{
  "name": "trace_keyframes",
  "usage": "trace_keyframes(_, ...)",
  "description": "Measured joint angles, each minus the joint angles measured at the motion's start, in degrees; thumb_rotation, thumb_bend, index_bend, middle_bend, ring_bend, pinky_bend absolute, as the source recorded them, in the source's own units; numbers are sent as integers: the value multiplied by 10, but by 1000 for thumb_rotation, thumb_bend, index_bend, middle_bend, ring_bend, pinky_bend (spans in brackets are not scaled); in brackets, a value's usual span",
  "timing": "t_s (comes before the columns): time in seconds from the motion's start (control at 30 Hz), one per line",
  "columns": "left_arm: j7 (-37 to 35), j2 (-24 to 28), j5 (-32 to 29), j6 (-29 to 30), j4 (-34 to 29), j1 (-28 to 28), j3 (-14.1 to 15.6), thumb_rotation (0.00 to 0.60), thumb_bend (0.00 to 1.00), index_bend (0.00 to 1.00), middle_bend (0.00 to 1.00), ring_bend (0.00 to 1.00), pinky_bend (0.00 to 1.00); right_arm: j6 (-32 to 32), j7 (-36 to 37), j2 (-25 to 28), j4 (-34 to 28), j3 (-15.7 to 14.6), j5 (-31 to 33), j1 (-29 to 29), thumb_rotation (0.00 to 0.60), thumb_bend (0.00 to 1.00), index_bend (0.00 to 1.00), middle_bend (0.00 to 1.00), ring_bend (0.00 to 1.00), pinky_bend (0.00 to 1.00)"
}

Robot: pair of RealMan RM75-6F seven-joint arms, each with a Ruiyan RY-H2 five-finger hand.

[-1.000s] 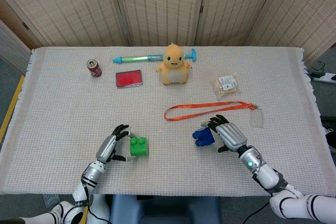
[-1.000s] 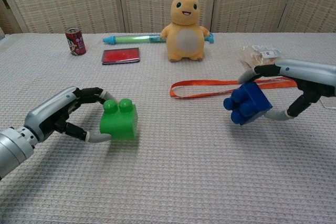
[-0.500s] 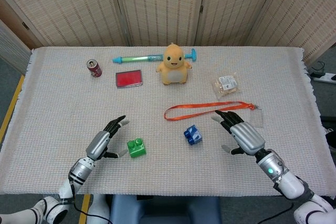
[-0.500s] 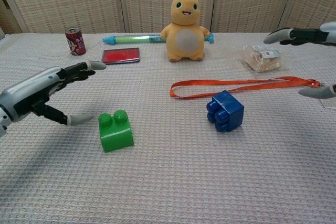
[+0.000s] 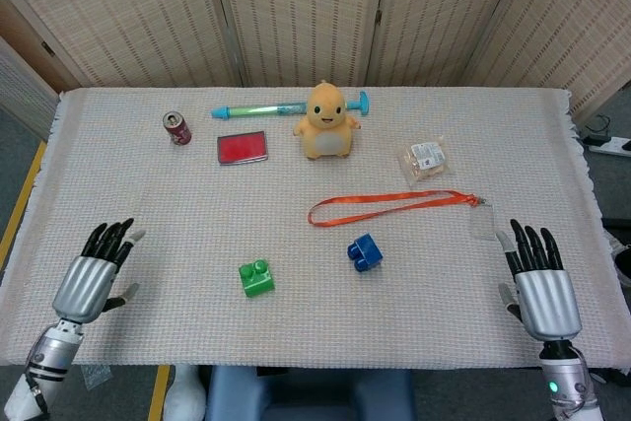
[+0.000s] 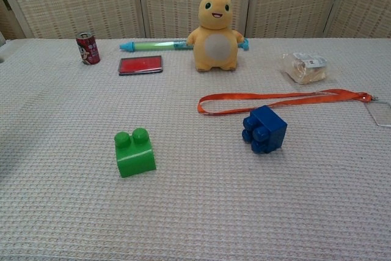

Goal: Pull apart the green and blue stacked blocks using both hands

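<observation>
Woven tabletop (image 5: 148, 184) | green block (image 5: 256, 278), blue block (image 5: 364, 251) apart, mid-table | left robot hand (image 5: 94, 273), right robot hand (image 5: 537, 278) empty, fingers spread, at edges

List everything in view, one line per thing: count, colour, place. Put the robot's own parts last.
green block: 1, green, near centre-left of the table, studs up, apart from the blue one
blue block: 1, blue, near centre-right, lying on its side
lanyard: 1, orange strap with a clear badge holder, just behind the blue block
plush toy: 1, orange-yellow, far centre
pen-like tube: 1, green and teal, behind the plush toy
flat case: 1, red, far left of centre
can: 1, red, far left
snack packet: 1, clear with pale contents, far right
tablecloth: 1, pale woven, covers the table
left hand: 1, silver and black, near left edge, holds nothing
right hand: 1, silver and black, near right edge, holds nothing
</observation>
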Motion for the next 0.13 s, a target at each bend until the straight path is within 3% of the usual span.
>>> trace_keyframes(0.13,2,12,-9,27,0,34,-2,600,317,133,0,0,0,-5,-6,-7,10,0,-8,-6,600,362,0,0,0,0)
